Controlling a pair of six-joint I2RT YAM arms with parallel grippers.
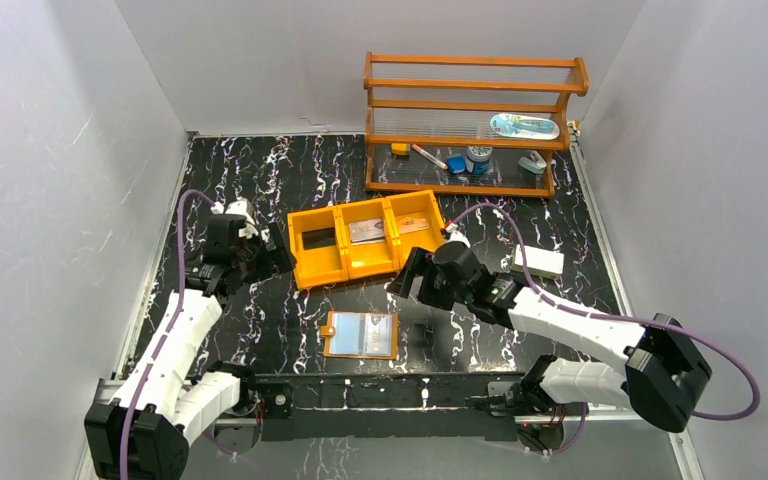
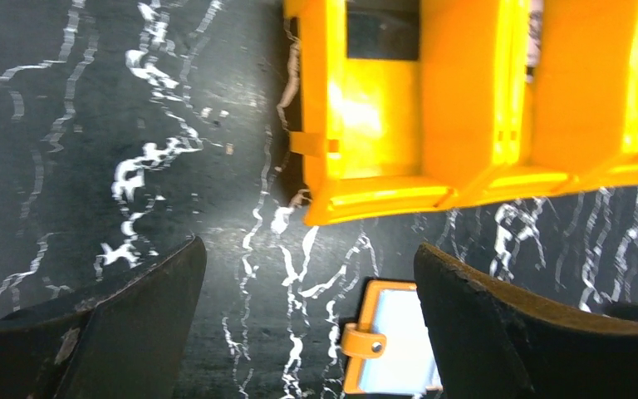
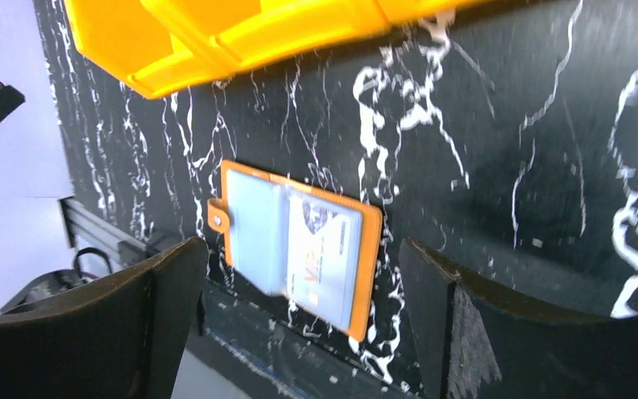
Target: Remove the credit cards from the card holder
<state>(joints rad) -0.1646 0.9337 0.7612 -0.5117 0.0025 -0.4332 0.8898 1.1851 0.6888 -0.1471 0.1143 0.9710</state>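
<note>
One credit card (image 3: 326,249) is showing red letters beginning "VI" inside the card holder (image 1: 360,335), which is lying open between the arms, long axis left-right, snap tab pointing left, near the orange tray (image 1: 345,270). The left gripper (image 2: 309,258) and right gripper (image 3: 299,249) are hovering, jaws apart, empty.

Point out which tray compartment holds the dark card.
The leftmost compartment of the orange tray; the other two hold lighter cards.
</note>
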